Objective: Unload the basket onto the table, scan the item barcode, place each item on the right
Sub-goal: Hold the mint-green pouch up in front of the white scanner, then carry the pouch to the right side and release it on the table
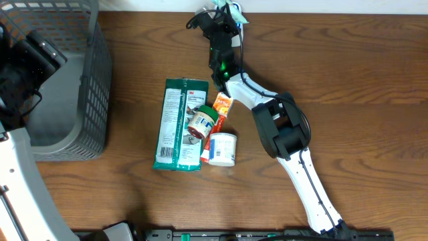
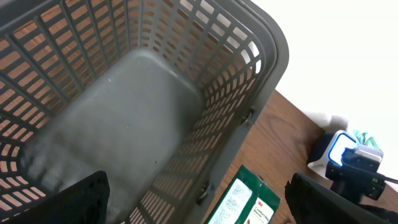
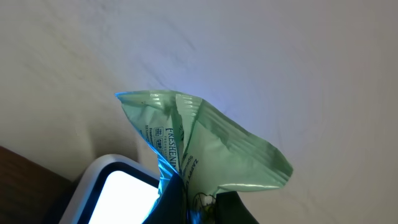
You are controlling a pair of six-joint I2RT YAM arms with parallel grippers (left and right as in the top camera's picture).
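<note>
My right gripper (image 3: 208,200) is shut on the bottom of a pale green crinkled packet (image 3: 205,140) with small print on it. The packet stands upright beside the scanner (image 3: 115,190), whose white-framed window glows and throws blue light on the packet's edge. In the overhead view this gripper (image 1: 224,17) and the packet (image 1: 235,11) are at the table's far edge. The scanner (image 2: 344,151) also shows lit blue in the left wrist view. My left gripper (image 2: 199,202) hangs open and holds nothing, over the grey basket (image 2: 249,68).
On the table's middle lie a green 3M pack (image 1: 179,124), a small jar with a red and green label (image 1: 202,122), an orange packet (image 1: 222,106) and a white tub (image 1: 222,148). The grey basket (image 1: 93,80) fills the left side, with the left arm (image 1: 30,60) above it.
</note>
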